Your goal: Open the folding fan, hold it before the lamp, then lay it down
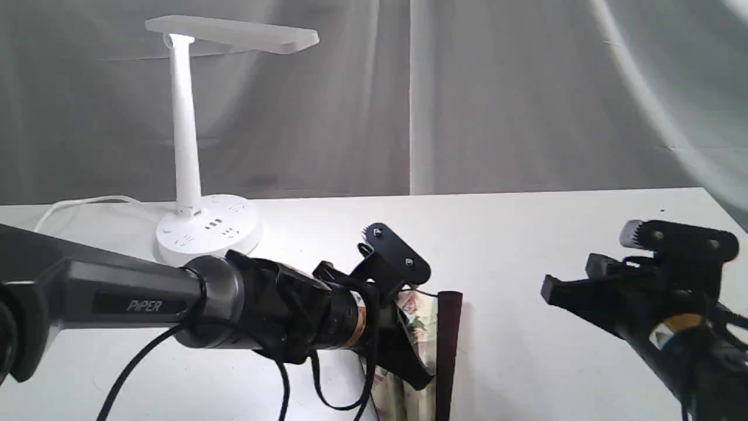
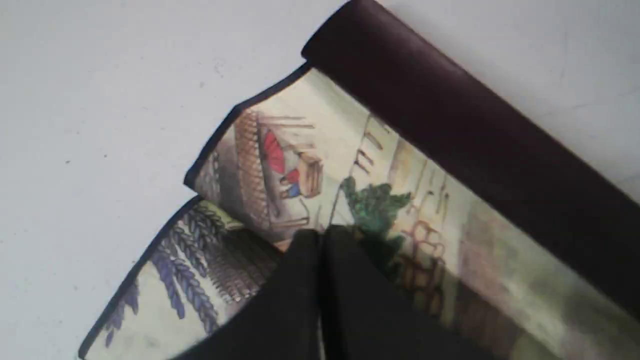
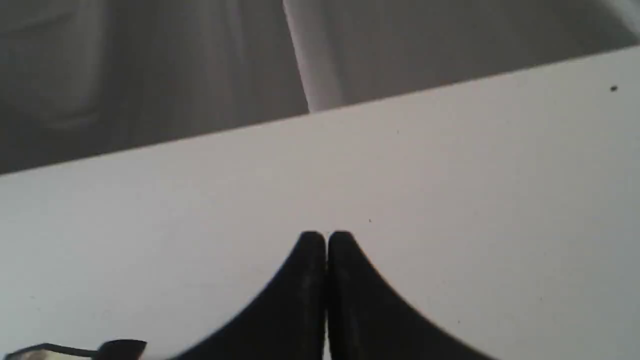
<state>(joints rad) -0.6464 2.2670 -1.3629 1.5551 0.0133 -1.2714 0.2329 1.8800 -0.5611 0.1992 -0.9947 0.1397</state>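
Left gripper (image 2: 320,236): black fingers closed tight, only a hairline seam between them. The tips sit on a raised crease of the folding fan (image 2: 300,165), a large pleated cream paper fan painted with a village scene, black-edged, with dark maroon wooden guards. The gripper does not pinch that fold; there is no paper between the pads.

Fan state: partly spread. A few painted panels show in the left wrist view – one with a red figure by a woven fence, one with blue-violet leaves, one with a green tree. One broad maroon guard (image 2: 475,150) lies along the outer edge, bare white table (image 1: 526,234) beyond it.

Fan position, exterior view: at the front centre of the table, its lower part cut off by the frame edge. The maroon guard stands out just beside the left gripper, on its right.

Right gripper (image 3: 326,237): fingers pressed together, nothing between them, bare table past the tips. In the exterior view it hangs above the table at the right – well apart from the fan.

White plastic desk lamp (image 1: 186,128): slim upright stem, flat rectangular head, round base with sockets. It stands at the back left, behind the left arm, with its white cord (image 1: 87,202) trailing off to the left. It is apart from the fan.

Grey curtain (image 1: 497,88) behind the table.
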